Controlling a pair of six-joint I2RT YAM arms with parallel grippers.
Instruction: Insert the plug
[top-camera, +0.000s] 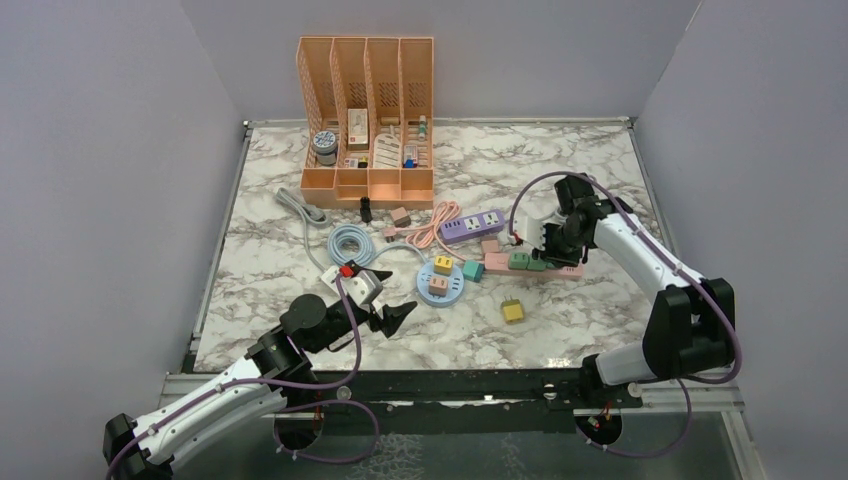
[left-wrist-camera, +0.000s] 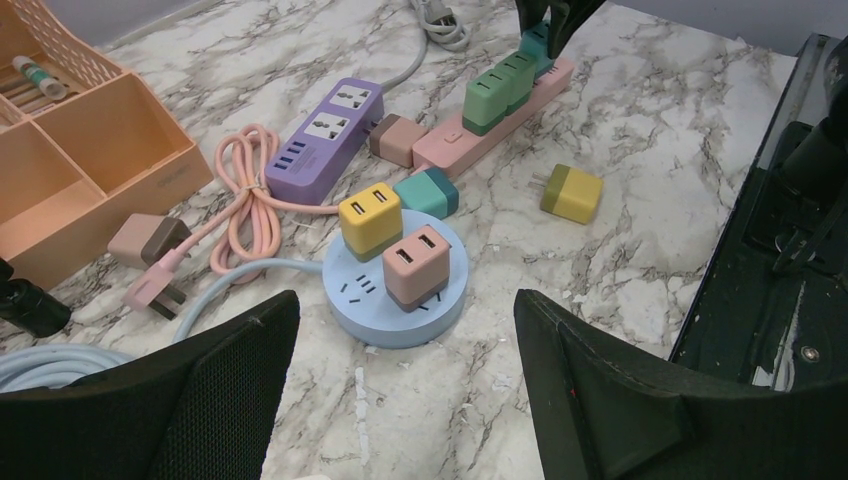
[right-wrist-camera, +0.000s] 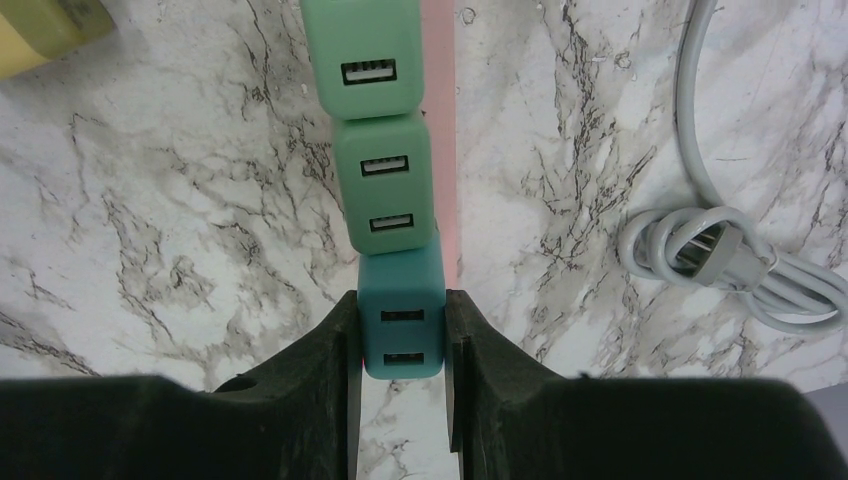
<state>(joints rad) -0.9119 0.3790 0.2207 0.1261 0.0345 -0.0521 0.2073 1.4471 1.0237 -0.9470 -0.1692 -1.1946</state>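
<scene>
Right gripper (right-wrist-camera: 402, 335) narrow around the teal USB charger (right-wrist-camera: 402, 285) on the pink power strip (right-wrist-camera: 445, 150); left gripper (left-wrist-camera: 405, 305) wide, empty.

Right wrist view: teal plug (right-wrist-camera: 402, 318) is covering the near end of the pink strip (right-wrist-camera: 446, 150). Its prongs are hiding underneath, so seating cannot be told. The strip is showing only as a sliver beside two green plugs (right-wrist-camera: 385, 190) and is running off the top edge. Yellow plug (right-wrist-camera: 40, 22), left of the strip, is getting cropped by the corner. Grey cord (right-wrist-camera: 700, 120), right of the strip, is leaving frame at the top.

Left wrist view: right gripper (left-wrist-camera: 545, 35), over the strip's far end, is getting cut off by the top edge, and its fingers are masking only the upper part of the teal plug.

Top view: labels in the organizer (top-camera: 366, 120), behind the strip, are coming out too small to read.
</scene>
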